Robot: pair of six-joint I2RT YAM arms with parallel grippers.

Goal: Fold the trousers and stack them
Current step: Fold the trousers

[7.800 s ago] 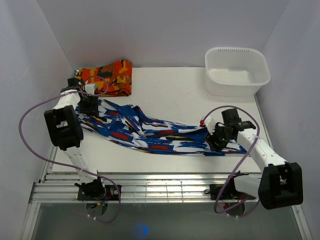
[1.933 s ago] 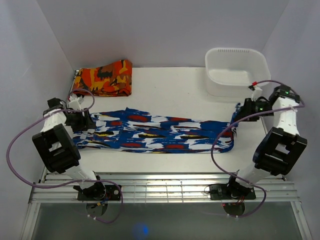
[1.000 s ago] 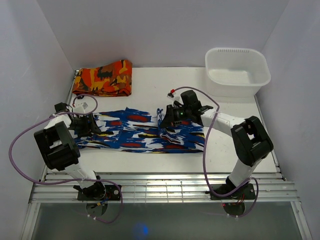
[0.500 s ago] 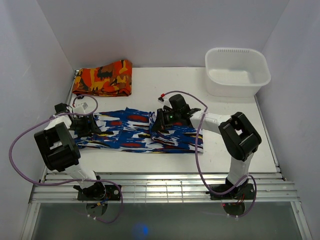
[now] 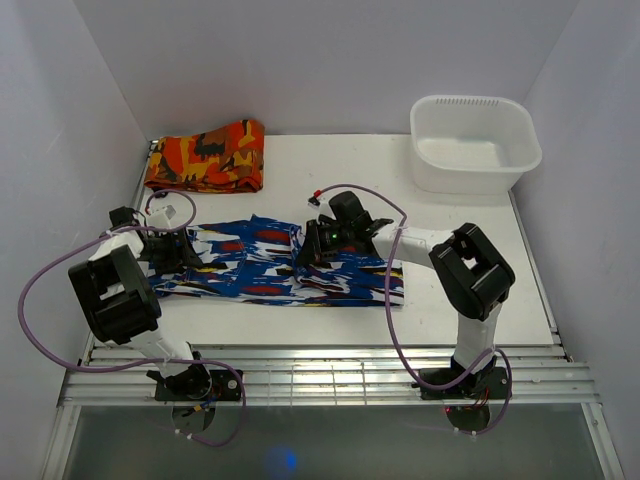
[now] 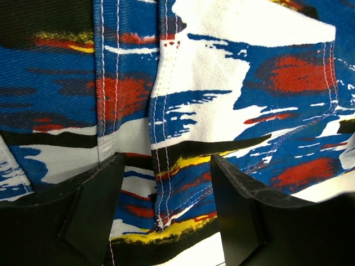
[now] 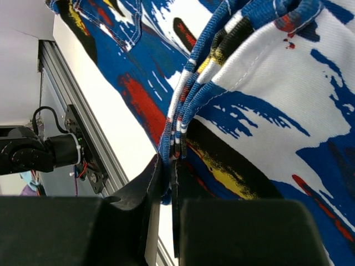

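The trousers (image 5: pixel 250 265), blue and white with red, yellow and black marks, lie flat across the middle of the table. Their right part is doubled over to the left. My right gripper (image 5: pixel 306 246) hangs over the middle of the cloth. In the right wrist view this gripper (image 7: pixel 168 166) is shut on the stacked hem edges of the trousers (image 7: pixel 266 100). My left gripper (image 5: pixel 166 250) rests at the left end. Seen from the left wrist, it (image 6: pixel 163 221) is open, its fingers (image 6: pixel 91 213) standing either side of a seam of the trousers (image 6: pixel 222 111), gripping nothing.
A folded orange, red and black cloth (image 5: pixel 208 155) lies at the back left corner. A white tub (image 5: pixel 475 140) stands at the back right. A metal rail (image 5: pixel 320 385) runs along the near edge, with walls close on both sides.
My right gripper has carried the held leg ends further left over the trousers, so the folded part now reaches the middle. The left gripper has shifted a short way and opened wider.
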